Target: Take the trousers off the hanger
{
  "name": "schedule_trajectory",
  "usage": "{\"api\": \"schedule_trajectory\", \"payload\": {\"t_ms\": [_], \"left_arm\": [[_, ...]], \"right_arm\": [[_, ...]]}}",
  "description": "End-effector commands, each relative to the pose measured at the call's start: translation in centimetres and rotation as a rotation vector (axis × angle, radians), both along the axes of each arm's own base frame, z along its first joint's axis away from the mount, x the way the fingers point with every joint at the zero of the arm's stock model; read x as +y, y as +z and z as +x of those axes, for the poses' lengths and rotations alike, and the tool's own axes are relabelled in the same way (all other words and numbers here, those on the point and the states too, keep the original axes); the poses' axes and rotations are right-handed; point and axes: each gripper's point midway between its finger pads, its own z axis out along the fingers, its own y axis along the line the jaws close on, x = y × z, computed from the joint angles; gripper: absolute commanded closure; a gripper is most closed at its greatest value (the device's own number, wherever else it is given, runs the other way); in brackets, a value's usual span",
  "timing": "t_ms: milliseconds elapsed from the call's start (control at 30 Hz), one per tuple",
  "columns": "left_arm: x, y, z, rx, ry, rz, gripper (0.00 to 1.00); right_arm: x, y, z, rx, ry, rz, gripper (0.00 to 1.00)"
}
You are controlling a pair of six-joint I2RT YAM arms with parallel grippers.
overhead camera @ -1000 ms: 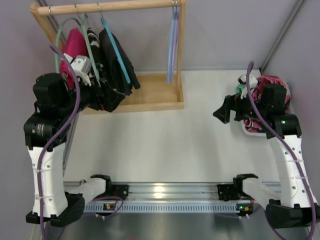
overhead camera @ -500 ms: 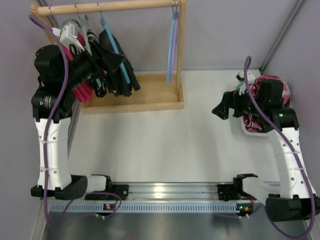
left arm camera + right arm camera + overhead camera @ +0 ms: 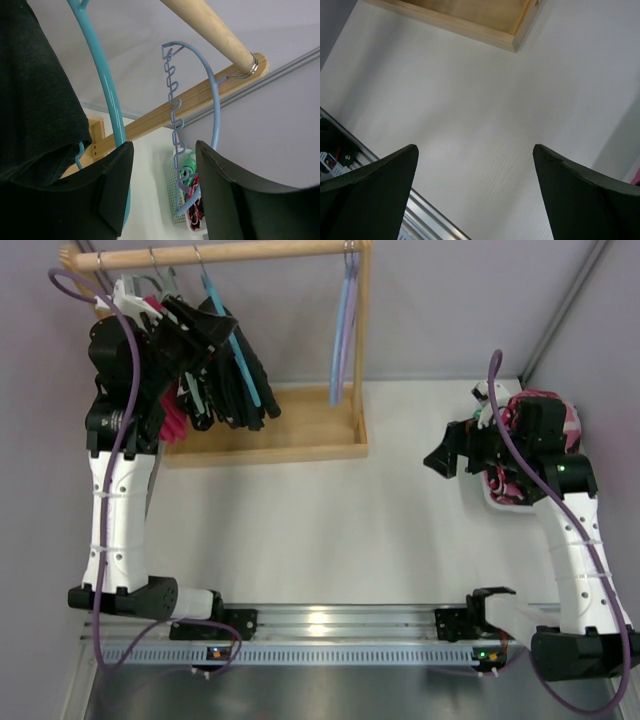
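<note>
One bunchy black trousers (image 3: pixel 35 90) on teal hanger (image 3: pixel 106 80).

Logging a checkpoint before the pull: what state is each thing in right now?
trousers: draped on the teal hanger, not removed.
teal hanger: hooked on the wooden rail, loaded.
left gripper: open, raised beside the teal hanger, holding nothing.
right gripper: open, empty, above the table.
lilac hangers: hanging bare at the rail's end.
</note>
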Motion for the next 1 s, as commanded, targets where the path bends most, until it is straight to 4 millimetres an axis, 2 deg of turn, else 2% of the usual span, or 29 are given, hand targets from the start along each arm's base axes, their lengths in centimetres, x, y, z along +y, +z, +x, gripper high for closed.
{"api": "schedule_trajectory", "payload": {"t_ms": [0, 133, 200, 333, 467, 500, 533, 667, 733, 833, 900, 967], "left_arm": [[0.8, 1.1, 1.7, -0.064, 0.054, -0.029, 0.42], [1.4, 0.0, 3.1, -0.053, 0.093, -0.005, 0.45], [1.3, 0.0, 3.5, -0.077, 0.088, 0.001, 0.45], [0.6, -1.7, 4.8, -0.057, 0.054, 0.008, 0.46], [-0.6, -1.3, 5.0, -0.114, -0.015, -0.004, 0.48], [-1.0, -0.3, 4.7, -0.158, -0.042, -0.017, 0.49], [-1.2, -0.6, 4.7, -0.159, -0.054, -0.027, 0.53], [-1.5, -0.2, 5.3, -0.178, -0.101, -0.118, 0.59], [-0.8, -0.5, 6.0, -0.159, -0.117, -0.182, 0.64], [-0.4, 0.1, 6.1, -0.165, -0.151, -0.243, 0.71], [1.3, 0.2, 6.5, -0.168, -0.121, -0.254, 0.71], [1.3, 0.5, 6.2, -0.181, -0.134, -0.246, 0.7]], "right_arm": [[0.1, 2.1, 0.6, -0.068, 0.011, 0.021, 0.01], [0.2, 2.1, 0.6, -0.07, 0.015, 0.022, 0.01], [0.3, 1.9, 0.5, -0.065, 0.018, 0.026, 0.01], [0.4, 1.5, 0.6, -0.057, 0.022, 0.034, 0.01], [0.4, 1.3, 0.6, -0.054, 0.022, 0.034, 0.01], [0.4, 1.2, 0.7, -0.053, 0.021, 0.036, 0.0], [0.4, 1.2, 0.6, -0.053, 0.023, 0.037, 0.01], [0.5, 1.0, 0.6, -0.046, 0.029, 0.039, 0.01], [0.5, 1.0, 0.5, -0.041, 0.03, 0.039, 0.0], [0.5, 1.0, 0.4, -0.043, 0.03, 0.037, 0.01], [0.5, 0.9, 0.3, -0.043, 0.034, 0.036, 0.01], [0.6, 0.9, 0.3, -0.045, 0.037, 0.038, 0.01]]}}
